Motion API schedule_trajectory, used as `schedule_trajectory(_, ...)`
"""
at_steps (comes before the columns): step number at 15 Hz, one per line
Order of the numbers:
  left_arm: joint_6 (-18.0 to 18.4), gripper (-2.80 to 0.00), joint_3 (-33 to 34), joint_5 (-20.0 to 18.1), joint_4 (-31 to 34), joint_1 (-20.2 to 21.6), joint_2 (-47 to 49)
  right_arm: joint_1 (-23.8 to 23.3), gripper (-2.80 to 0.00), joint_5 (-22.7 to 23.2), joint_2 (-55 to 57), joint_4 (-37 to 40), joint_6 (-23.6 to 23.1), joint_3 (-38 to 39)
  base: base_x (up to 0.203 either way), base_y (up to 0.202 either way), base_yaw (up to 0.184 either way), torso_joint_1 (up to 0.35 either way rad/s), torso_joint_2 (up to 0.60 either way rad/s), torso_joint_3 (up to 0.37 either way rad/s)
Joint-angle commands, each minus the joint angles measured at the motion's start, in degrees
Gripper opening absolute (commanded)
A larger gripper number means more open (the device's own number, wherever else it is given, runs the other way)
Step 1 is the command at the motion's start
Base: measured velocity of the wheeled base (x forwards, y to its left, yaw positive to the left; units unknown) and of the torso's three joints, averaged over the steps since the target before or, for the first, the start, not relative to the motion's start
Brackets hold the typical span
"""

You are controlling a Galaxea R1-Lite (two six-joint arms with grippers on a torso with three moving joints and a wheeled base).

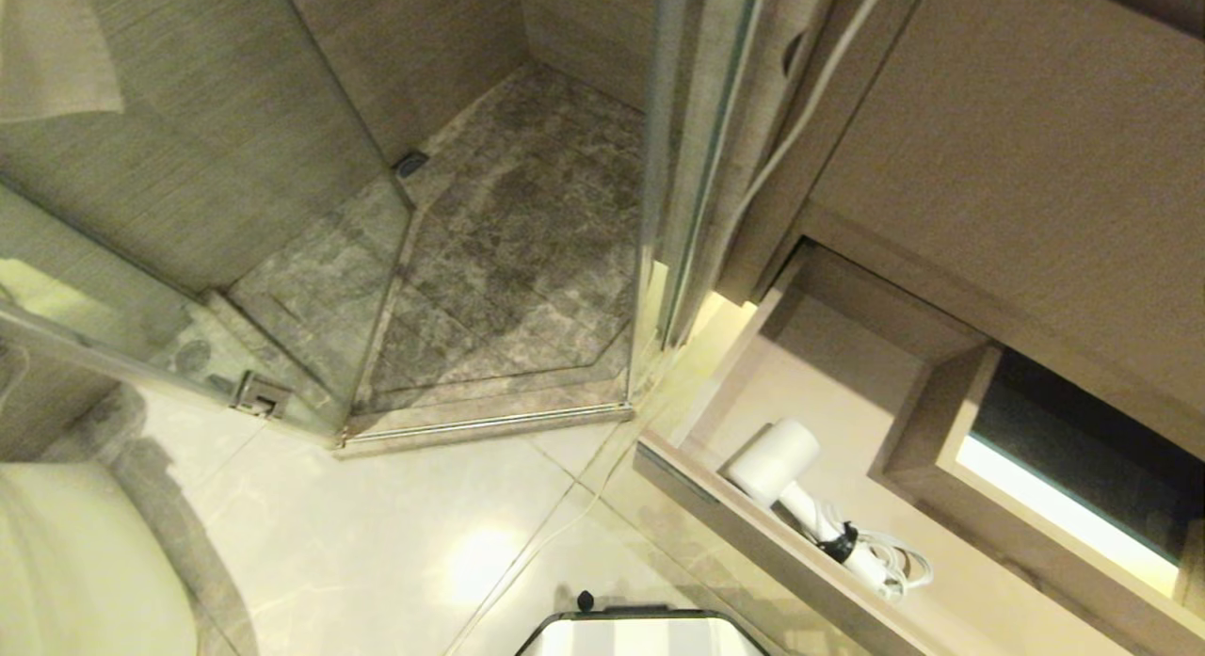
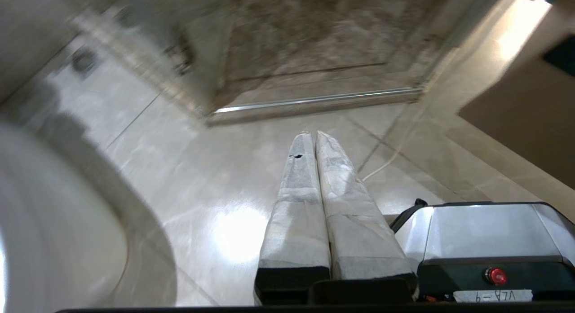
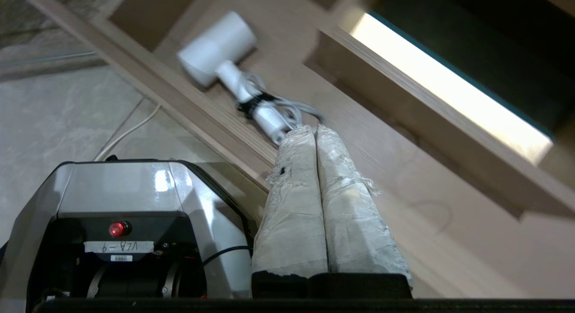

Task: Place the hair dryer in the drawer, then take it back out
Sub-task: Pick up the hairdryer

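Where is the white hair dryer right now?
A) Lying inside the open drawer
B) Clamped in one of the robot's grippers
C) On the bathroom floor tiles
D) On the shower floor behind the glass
A: the hair dryer lies in the open drawer against its front wall, cord bundled beside it, and neither gripper holds it.

- My fingers (image 3: pixel 314 138) wear pale grey tape.
- The dryer (image 1: pixel 774 464) is white, a black tie round its cord (image 1: pixel 894 567).
- The drawer (image 1: pixel 734 515) is beige wood-grain.
- The floor (image 1: pixel 377 543) is glossy cream tile.
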Motion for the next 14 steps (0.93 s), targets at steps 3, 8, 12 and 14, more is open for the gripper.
schedule_trajectory(3, -0.01, -2.80, 0.01, -0.01, -0.02, 0.02, 0.09, 0.00, -2.80, -0.17, 0.10, 0.07, 0.32, -0.01, 0.003, -0.008, 0.167, -0.001, 0.00, 0.000)
schedule_trajectory(8, -0.01, -2.80, 0.01, -0.01, -0.02, 0.02, 0.09, 0.00, -2.80, -0.27, 0.10, 0.07, 0.50, -0.01, 0.001, -0.001, 0.039, 0.001, 0.00, 0.001)
schedule_trajectory(12, -0.01, -2.80, 0.01, -0.01, -0.02, 0.02, 0.09, 0.00, -2.80, -0.01, 0.10, 0.11, -1.71, -0.04, 0.000, 0.000, 0.000, 0.000, 0.00, 0.000)
schedule_trajectory(14, -0.01, -2.80, 0.01, -0.01, -0.02, 0.02, 0.08, 0.00, -2.80, 0.36, 0.10, 0.36, -2.40, -0.29, 0.000, 0.000, 0.000, 0.000, 0.00, 0.000)
